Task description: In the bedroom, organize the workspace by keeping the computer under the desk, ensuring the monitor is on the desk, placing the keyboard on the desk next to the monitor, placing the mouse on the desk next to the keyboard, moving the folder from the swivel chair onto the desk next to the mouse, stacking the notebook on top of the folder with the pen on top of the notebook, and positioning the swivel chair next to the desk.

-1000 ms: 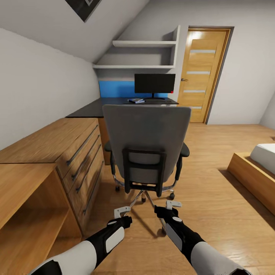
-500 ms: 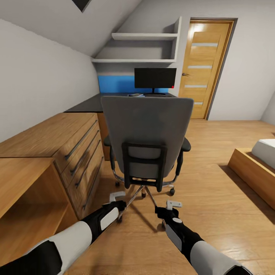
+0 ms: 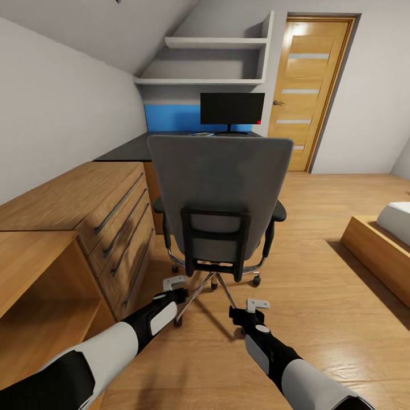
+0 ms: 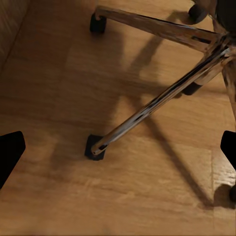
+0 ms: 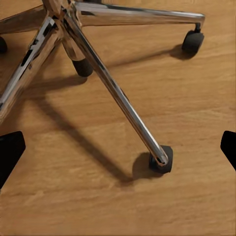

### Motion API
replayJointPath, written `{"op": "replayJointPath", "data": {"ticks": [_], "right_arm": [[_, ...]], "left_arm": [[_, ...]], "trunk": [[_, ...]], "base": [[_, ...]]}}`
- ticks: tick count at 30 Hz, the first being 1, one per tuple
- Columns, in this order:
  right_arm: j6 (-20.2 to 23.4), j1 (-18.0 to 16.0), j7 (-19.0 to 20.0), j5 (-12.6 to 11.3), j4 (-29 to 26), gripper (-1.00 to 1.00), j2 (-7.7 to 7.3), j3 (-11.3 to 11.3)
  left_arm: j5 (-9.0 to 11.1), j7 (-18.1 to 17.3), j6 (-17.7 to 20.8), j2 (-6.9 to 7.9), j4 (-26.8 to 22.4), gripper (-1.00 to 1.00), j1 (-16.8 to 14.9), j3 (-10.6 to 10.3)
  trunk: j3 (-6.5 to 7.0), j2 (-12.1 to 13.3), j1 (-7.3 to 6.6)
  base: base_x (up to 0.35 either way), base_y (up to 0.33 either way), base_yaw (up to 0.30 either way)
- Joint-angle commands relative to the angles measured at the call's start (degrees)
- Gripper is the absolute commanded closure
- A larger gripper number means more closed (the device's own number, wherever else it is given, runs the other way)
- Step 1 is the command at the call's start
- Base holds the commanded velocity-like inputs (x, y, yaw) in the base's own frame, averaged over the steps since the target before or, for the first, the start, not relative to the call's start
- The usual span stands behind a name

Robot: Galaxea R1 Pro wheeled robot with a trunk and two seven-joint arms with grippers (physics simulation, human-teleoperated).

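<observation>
A light-wood chest of drawers with long dark bar handles (image 3: 117,228) stands along the left wall, beside an open light-wood shelf unit (image 3: 40,302) nearer the camera. Two white wall shelves (image 3: 210,60) are mounted under the sloped grey ceiling, above a blue wall panel (image 3: 171,118). A honey-coloured wooden door with frosted horizontal panes (image 3: 302,91) stands closed at the far right. A low wooden bed frame carrying a white mattress (image 3: 378,247) occupies the right edge. Wood-plank flooring (image 3: 319,319) covers the room.

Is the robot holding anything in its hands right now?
No. The left gripper and right gripper are both open and empty, hanging low over the floor behind the swivel chair, near its chrome base.
</observation>
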Motion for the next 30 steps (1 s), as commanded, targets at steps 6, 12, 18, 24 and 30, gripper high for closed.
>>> {"op": "replayJointPath", "data": {"ticks": [6,12,18,24,30], "right_arm": [[-1.9,0.0,-0.3,-0.6,0.0,-1.00,-0.03,0.5],[-3.6,0.0,-0.3,0.7,0.0,-1.00,0.00,0.6],[-8.2,0.1,-0.6,5.1,0.3,-1.00,0.02,0.5],[-11.1,0.2,-0.7,8.1,0.4,-1.00,-0.04,0.4],[-11.8,0.2,-0.6,8.8,0.5,-1.00,-0.04,0.4]], "left_arm": [[0.1,0.3,-0.7,-0.08,2.9,-1.00,-0.1,-0.5],[0.1,0.3,-0.9,-0.22,4.1,-1.00,-0.1,-0.6],[0.1,0.2,-1.0,-0.47,4.4,-1.00,-0.1,-0.6],[0.1,-0.4,-1.0,-0.82,4.5,-1.00,-0.1,-0.7],[0.0,-5.7,-1.0,-1.00,5.3,-1.00,-0.2,-0.7]], "trunk": [[-0.05,0.0,-0.01],[-0.05,0.0,-0.01],[-0.05,0.0,-0.01],[-0.05,0.0,-0.01],[-0.05,0.0,-0.01]], "base": [[0.000,0.000,0.000],[0.000,0.000,0.000],[0.000,0.000,0.000],[0.000,0.000,0.000],[0.000,0.000,0.000]]}}
